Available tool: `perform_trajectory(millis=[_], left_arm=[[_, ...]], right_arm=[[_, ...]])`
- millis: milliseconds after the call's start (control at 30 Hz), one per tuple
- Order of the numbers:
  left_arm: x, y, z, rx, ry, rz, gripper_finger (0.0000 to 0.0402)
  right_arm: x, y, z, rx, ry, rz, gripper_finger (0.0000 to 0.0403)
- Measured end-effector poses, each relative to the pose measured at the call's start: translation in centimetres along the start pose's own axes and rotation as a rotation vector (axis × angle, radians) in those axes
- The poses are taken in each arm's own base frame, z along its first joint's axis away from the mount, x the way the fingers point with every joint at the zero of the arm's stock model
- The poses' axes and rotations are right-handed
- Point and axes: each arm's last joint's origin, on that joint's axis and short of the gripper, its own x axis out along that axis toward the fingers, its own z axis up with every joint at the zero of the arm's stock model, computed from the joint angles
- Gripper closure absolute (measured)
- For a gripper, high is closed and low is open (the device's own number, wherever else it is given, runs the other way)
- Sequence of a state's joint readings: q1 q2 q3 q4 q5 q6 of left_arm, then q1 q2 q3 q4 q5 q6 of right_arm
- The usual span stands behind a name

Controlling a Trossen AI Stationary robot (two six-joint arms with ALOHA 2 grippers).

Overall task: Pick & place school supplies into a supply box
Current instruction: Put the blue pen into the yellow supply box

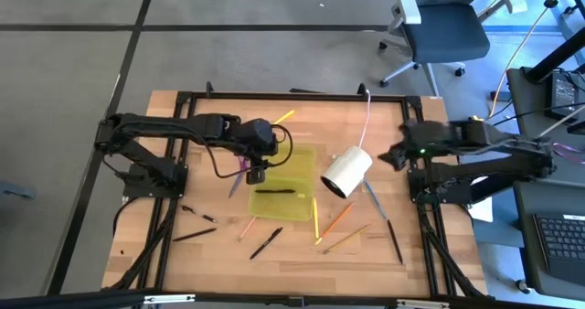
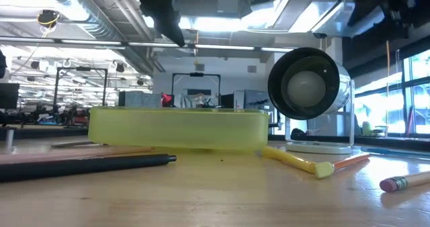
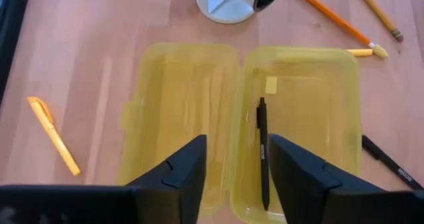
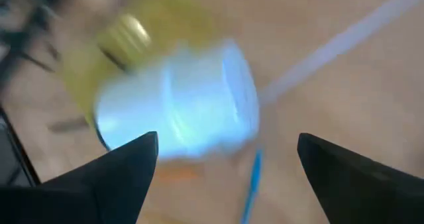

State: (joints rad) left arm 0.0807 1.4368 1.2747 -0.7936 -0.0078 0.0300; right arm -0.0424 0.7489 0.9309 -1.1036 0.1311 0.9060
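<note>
The supply box (image 1: 285, 193) is sat open near the middle of the table (image 1: 183, 117), lid half and tray half side by side, w/ one black pen (image 3: 263, 151) laid lengthwise inside the tray half. Left gripper (image 1: 257, 174) is hung right above the box's left edge, fingers (image 3: 182, 174) spread apart w/ nothing held between them; in the left wrist view the box's hinge is framed btwn the two tips. The rest of the supplies are scattered on the wood: an orange-yellow marker (image 3: 53, 135) off beyond the lid side, an orange pencil (image 3: 328, 14) and a yellow pen (image 3: 364, 52) past the tray's far corner, another black pen (image 3: 391, 163) just beside the tray, plus more pens/pencils (image 1: 265, 243) strewn along the table's front. A white lamp with a cord is standing just to the right of the box. Right gripper (image 1: 395, 154) is moving fast near the lamp's right side, fingers (image 4: 112, 174) wide apart, nothing clamped.
</note>
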Motion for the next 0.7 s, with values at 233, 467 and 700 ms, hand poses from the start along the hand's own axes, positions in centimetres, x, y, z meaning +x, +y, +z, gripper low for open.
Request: perform_trajectory(millis=[233,467,700], left_arm=[[0.2,0.0,-0.5,0.068,0.058,-0.003,0.0255],[0.2,0.0,-0.8,0.071,0.088,-0.006,0.0254],[0.2,0.0,-0.8,0.071,0.087,-0.006,0.0258]], right_arm=[[3.8,2.8,-2.6,0.021,0.387,-0.197,0.0039],[6.1,5.3,-5.4,-0.074,0.375,-0.306,0.0039],[8.3,6.4,-7.1,-0.21,0.344,-0.417,0.0039]])
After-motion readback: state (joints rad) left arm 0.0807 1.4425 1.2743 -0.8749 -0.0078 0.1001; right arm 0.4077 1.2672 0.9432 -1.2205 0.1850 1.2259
